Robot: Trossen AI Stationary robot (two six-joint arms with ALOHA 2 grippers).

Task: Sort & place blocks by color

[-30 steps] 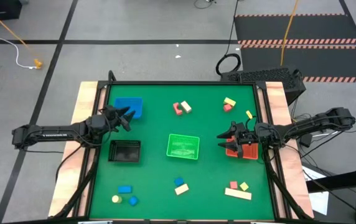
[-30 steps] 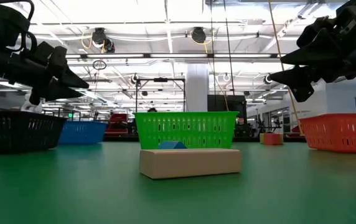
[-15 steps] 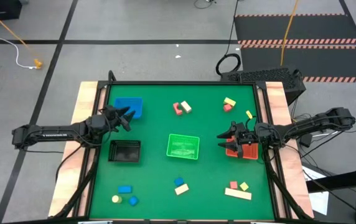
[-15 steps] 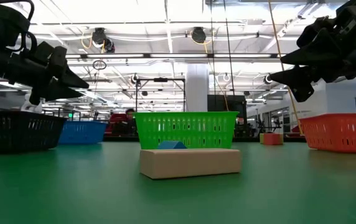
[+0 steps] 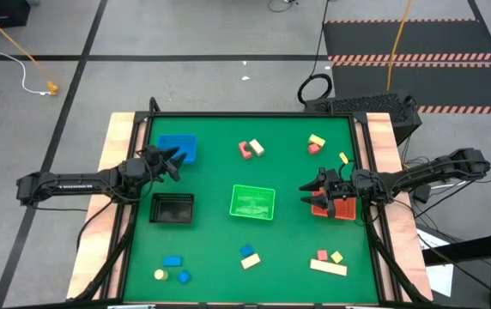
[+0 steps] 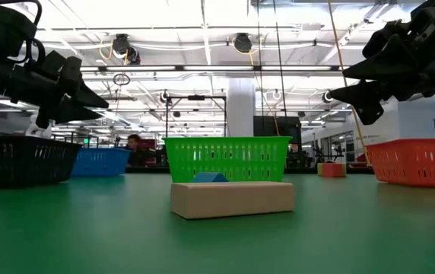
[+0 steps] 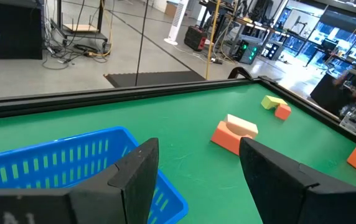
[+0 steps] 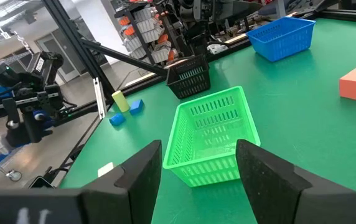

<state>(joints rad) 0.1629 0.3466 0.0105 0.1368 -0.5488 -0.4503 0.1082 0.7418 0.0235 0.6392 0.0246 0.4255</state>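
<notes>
Small blocks lie scattered in groups on the green table: a red and a tan one (image 5: 251,148) near the far edge, yellow and red ones (image 5: 316,142) far right, a blue and a tan one (image 5: 249,256) at near middle, blue and yellow ones (image 5: 172,269) near left, red, yellow and a tan bar (image 5: 330,262) near right. My left gripper (image 5: 175,162) hovers open beside the blue bin (image 5: 178,148). My right gripper (image 5: 308,192) hovers open at the red bin (image 5: 345,210), facing the green bin (image 5: 253,202). Neither gripper holds anything.
A black bin (image 5: 172,209) stands left of the green bin. In the low view a tan bar (image 6: 232,199) lies in front of the green bin (image 6: 227,158). Bare green surface lies between the bins and the block groups. A person shows far behind the table.
</notes>
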